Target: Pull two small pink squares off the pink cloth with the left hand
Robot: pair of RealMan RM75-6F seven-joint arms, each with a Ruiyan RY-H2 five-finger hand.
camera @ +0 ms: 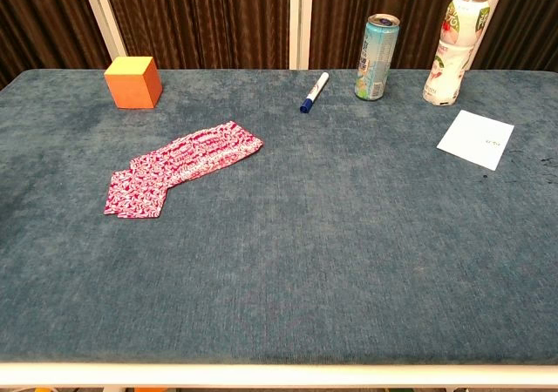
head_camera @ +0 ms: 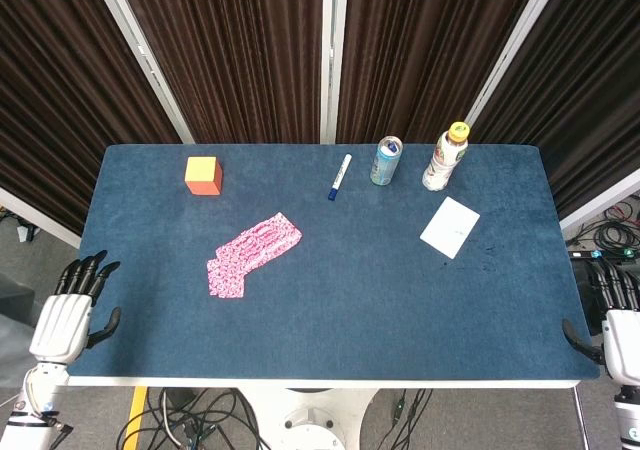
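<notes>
Blue felt covers the table [head_camera: 320, 310]. On its left half lies the pink cloth [camera: 187, 161], with the small pink squares [camera: 135, 193] stacked at its near-left end. Left hand [head_camera: 68, 315] waits off the table's near-left corner, empty, fingers spread; right hand [head_camera: 618, 320] sits off the near-right corner, seemingly empty too. I'd reach in low and pinch only the squares' free corner, dragging away from the cloth. Writing on the bottle [camera: 453, 48], can [camera: 377, 57] and white card [camera: 475, 138] is unreadable.

The pink cloth [head_camera: 255, 253] [camera: 187, 163] with white pattern lies flat and diagonal on the left part of the blue tabletop [head_camera: 400, 300] [camera: 349, 253]. Small pink squares [camera: 135, 193] overlap its nearer end.
</notes>
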